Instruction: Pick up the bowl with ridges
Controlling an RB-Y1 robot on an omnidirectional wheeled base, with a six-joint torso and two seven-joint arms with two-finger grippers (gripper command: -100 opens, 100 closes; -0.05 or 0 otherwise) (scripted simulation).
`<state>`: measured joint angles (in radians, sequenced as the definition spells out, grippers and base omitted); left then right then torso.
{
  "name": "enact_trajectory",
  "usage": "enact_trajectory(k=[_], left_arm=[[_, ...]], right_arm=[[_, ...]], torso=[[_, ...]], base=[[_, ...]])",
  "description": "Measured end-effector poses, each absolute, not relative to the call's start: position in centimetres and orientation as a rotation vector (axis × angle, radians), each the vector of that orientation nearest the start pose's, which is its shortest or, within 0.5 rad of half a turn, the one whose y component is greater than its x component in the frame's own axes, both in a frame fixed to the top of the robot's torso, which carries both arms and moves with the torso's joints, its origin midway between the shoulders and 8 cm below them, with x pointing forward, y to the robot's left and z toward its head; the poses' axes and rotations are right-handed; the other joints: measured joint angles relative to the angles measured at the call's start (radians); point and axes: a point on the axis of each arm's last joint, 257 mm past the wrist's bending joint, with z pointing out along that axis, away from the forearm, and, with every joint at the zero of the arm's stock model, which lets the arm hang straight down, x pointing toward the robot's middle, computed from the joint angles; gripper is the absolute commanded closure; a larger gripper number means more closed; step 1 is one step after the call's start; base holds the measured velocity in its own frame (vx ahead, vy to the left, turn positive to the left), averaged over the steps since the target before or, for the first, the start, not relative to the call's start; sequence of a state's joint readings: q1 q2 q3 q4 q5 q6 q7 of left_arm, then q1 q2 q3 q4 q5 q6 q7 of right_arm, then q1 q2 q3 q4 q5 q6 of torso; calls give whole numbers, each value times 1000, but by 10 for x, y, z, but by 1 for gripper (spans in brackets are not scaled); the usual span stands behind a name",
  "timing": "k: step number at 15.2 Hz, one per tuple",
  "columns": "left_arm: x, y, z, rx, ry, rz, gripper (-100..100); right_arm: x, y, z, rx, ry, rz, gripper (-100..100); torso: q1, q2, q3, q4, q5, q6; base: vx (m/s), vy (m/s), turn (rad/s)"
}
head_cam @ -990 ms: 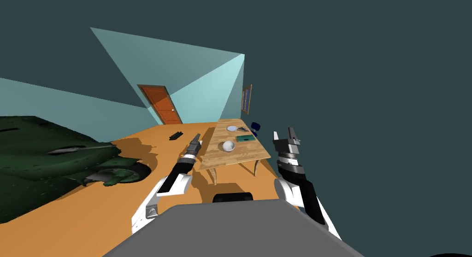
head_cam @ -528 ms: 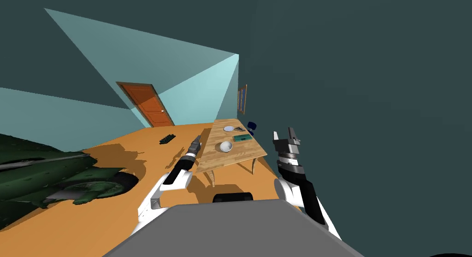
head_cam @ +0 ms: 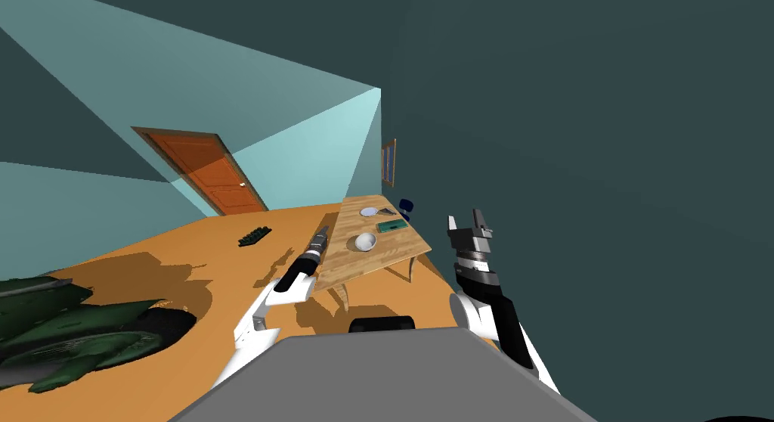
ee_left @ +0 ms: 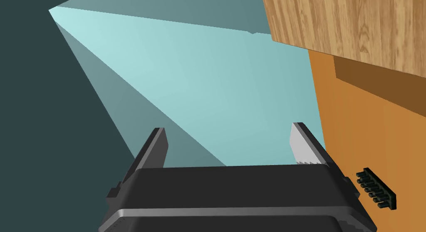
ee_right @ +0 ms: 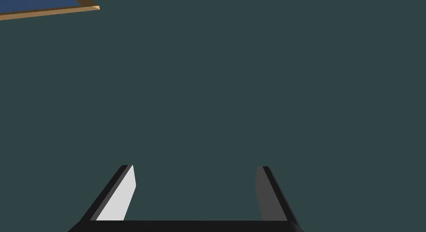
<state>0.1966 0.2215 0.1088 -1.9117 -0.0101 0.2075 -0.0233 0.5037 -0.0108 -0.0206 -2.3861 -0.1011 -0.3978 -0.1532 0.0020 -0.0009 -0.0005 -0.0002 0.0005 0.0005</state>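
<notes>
The right gripper (head_cam: 465,218) hangs off the near right corner of the table (head_cam: 393,257), fingers apart. The left gripper (head_cam: 323,231), fingers also spread, is just beside the table's left edge. The white bowl (head_cam: 366,242) stands on the table's near middle, apart from both grippers. Beyond it lie a flat green thing (head_cam: 392,226), then a plate (head_cam: 369,212) near the far edge. A black strip (head_cam: 254,237) lies on the floor left of the table.

You can't read ridges on the bowl (head_cam: 366,242), too small; table (ee_left: 345,25) runs off the edge in left wrist view.
</notes>
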Motion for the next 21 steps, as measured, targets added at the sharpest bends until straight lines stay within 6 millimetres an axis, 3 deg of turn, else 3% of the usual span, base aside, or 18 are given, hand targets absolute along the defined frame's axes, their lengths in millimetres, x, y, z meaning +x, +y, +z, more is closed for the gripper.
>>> enact_trajectory(k=[10,21], left_arm=[[502,392,-237,-1290,1350,-725,-100],[498,419,-304,-1511,1444,-564,-100]], right_arm=[[336,-293,51,761,515,1494,0],[336,-293,51,761,515,1494,0]], torso=[[0,0,0,0,0,0],[-1,0,0,0,0,0]], base=[[-5,26,-189],[-6,24,-160]])
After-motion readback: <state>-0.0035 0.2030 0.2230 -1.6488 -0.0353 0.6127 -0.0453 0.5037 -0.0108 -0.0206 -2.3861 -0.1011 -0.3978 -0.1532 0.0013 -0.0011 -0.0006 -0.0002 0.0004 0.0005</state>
